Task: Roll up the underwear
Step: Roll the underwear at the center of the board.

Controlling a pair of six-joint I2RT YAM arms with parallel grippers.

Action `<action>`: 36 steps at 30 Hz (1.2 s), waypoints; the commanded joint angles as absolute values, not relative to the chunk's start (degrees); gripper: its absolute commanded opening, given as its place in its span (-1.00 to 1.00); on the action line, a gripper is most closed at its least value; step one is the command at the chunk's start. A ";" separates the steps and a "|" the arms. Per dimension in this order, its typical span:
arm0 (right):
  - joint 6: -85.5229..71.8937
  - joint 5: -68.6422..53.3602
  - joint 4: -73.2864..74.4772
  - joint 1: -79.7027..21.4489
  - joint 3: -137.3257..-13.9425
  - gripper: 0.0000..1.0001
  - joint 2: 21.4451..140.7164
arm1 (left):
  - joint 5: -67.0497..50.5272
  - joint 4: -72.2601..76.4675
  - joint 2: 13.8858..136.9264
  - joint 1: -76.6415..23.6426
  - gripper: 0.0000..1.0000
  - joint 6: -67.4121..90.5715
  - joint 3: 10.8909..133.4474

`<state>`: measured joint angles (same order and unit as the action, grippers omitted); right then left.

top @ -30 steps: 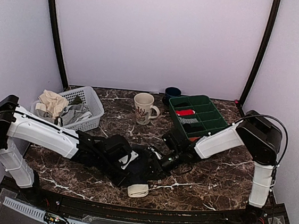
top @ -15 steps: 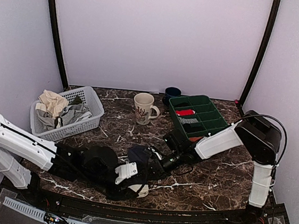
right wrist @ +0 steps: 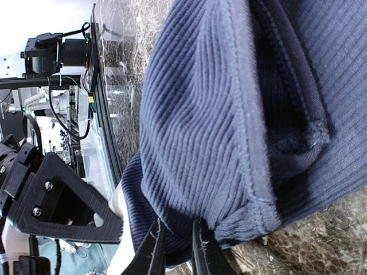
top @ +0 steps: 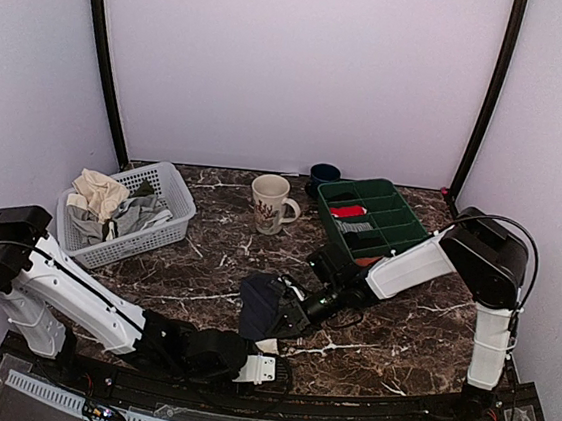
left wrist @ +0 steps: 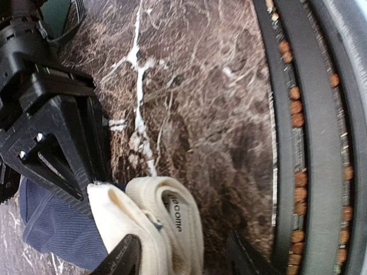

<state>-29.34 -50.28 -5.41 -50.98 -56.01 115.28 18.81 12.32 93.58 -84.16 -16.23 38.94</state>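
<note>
The left pincer [top: 260, 369] now sits lower, at bottom centre, spread apart. The right pincer [top: 291, 306] clamps the underwear [top: 258, 307], likely anchoring it for rolling.

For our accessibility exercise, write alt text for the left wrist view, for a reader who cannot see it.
The underwear, navy cloth with a folded cream waistband, lies on the marble table, the black right tool against it at left. Open fingertips of the left tool flank the waistband at the bottom; the table's black edge rail runs down the right.
</note>
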 commanded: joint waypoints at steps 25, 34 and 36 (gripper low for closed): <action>-22.98 -46.63 4.04 -51.15 -58.07 -0.67 118.79 | -3.73 -2.68 89.72 -74.25 -1.00 -11.14 45.85; -20.72 -45.75 5.71 -51.25 -57.63 -0.67 119.60 | -18.10 -6.95 89.67 -67.39 -0.95 -8.94 50.11; -20.70 -45.62 5.53 -51.24 -57.32 -0.68 119.82 | -17.30 -6.41 89.06 -67.32 -0.68 -9.49 49.43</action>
